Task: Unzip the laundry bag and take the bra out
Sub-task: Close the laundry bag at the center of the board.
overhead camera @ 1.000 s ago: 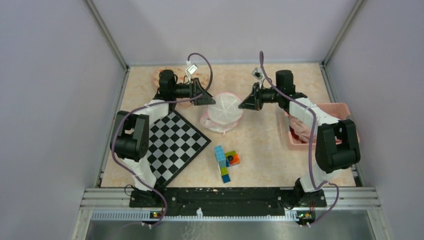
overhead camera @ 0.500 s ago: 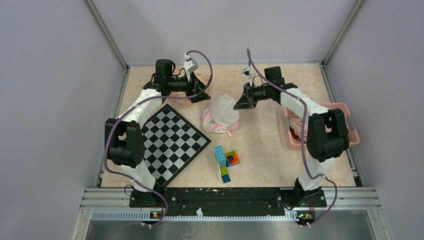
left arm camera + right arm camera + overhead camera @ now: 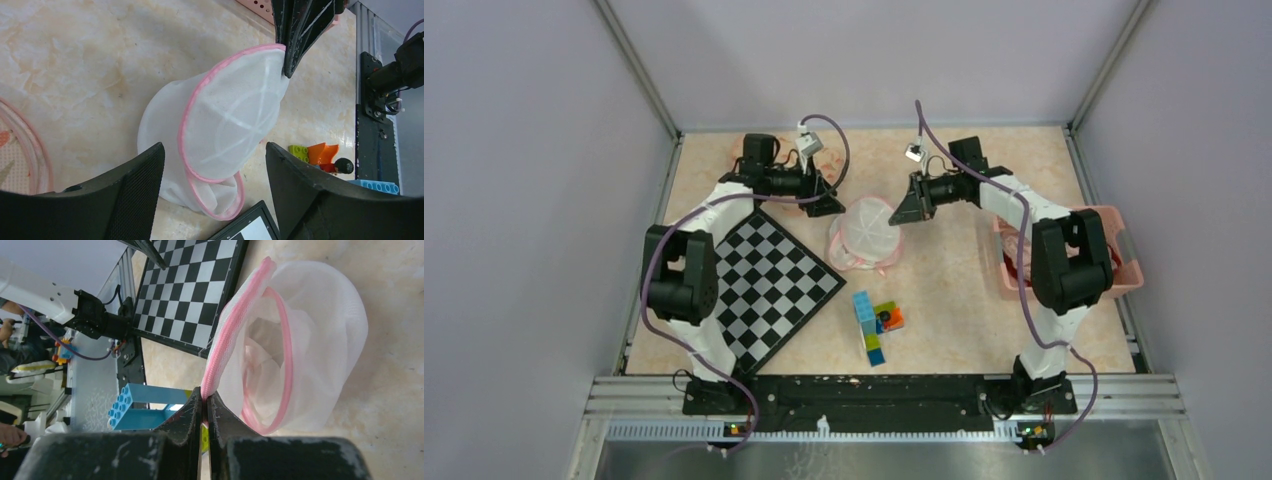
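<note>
Left claw [image 3: 830, 202] has edged nearer the laundry bag [image 3: 868, 231] at centre frame, fingers apart; right claw [image 3: 902, 213] pinches its pink rim.

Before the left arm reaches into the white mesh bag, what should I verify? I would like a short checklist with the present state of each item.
1. The right gripper is shut on the pink zipper edge of the white mesh laundry bag: ok.
2. The left gripper is open, facing the bag and apart from it: ok.
3. The bag mouth is unzipped; the pink edges gape in the right wrist view: ok.
4. The bra can be seen inside: cannot tell, only pale folds show.
5. Nothing lies between the left gripper and the bag: ok.
</note>
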### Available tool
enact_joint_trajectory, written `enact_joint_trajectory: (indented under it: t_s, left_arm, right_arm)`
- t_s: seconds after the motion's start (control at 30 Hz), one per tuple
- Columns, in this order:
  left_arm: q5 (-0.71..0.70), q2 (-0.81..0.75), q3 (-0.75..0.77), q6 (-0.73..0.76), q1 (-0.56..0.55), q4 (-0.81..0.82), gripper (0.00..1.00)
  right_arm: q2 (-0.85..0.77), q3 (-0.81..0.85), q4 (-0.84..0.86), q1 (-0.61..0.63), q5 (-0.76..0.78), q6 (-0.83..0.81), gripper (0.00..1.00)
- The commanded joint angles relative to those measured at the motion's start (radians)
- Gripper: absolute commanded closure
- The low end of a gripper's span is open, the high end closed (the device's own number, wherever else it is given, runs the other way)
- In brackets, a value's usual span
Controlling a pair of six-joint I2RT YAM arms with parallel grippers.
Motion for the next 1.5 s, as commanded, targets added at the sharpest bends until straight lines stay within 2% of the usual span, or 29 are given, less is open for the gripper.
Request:
enact_joint_trajectory:
  t_s: [0.0, 0.17, 0.47, 0.57, 0.67, 0.8, 0.97, 1.0, 1.03, 1.1, 1.2, 1.27, 1.37, 1.47]
  left_arm:
    - [-0.002, 0.046, 0.042, -0.008, -0.001, 0.008, 0.21]
    - [0.032, 0.103, 0.056, -0.064, -0.002, 0.032, 0.20]
    - [0.087, 0.163, 0.080, -0.196, -0.003, 0.111, 0.27]
    - [0.120, 0.171, 0.081, -0.267, -0.004, 0.157, 0.33]
    - [0.154, 0.166, 0.081, -0.321, -0.004, 0.215, 0.47]
    - [0.183, 0.156, 0.086, -0.375, -0.008, 0.261, 0.72]
    - [0.182, 0.153, 0.094, -0.383, -0.013, 0.270, 0.90]
    - [0.181, 0.154, 0.096, -0.381, -0.013, 0.267, 0.91]
    - [0.177, 0.153, 0.097, -0.374, -0.013, 0.263, 0.84]
    - [0.158, 0.143, 0.099, -0.333, -0.014, 0.236, 0.59]
    - [0.120, 0.124, 0.103, -0.265, -0.017, 0.198, 0.40]
    - [0.097, 0.122, 0.116, -0.225, -0.022, 0.164, 0.22]
    - [0.051, 0.132, 0.164, -0.108, -0.040, 0.032, 0.07]
    - [0.000, 0.132, 0.191, -0.019, -0.058, -0.030, 0.05]
  right_arm:
    - [0.021, 0.035, 0.032, 0.007, -0.048, 0.025, 1.00]
    - [0.010, 0.024, 0.080, 0.006, -0.061, 0.066, 1.00]
    - [-0.013, 0.009, 0.148, 0.006, -0.087, 0.105, 1.00]
    - [-0.021, 0.003, 0.176, 0.007, -0.093, 0.118, 1.00]
    - [-0.025, 0.004, 0.191, 0.006, -0.092, 0.126, 1.00]
    - [-0.027, 0.010, 0.222, 0.006, -0.090, 0.142, 1.00]
    - [-0.032, 0.007, 0.267, 0.006, -0.083, 0.168, 1.00]
    - [-0.034, 0.001, 0.278, 0.006, -0.083, 0.176, 1.00]
    - [-0.038, -0.005, 0.281, 0.006, -0.074, 0.177, 1.00]
    - [-0.046, -0.011, 0.262, 0.009, -0.040, 0.154, 1.00]
    - [-0.065, -0.033, 0.273, 0.020, -0.014, 0.152, 1.00]
    - [-0.078, -0.062, 0.314, 0.030, -0.004, 0.177, 1.00]
    - [-0.096, -0.111, 0.400, 0.039, 0.024, 0.256, 1.00]
    - [-0.114, -0.167, 0.512, 0.040, 0.041, 0.330, 1.00]
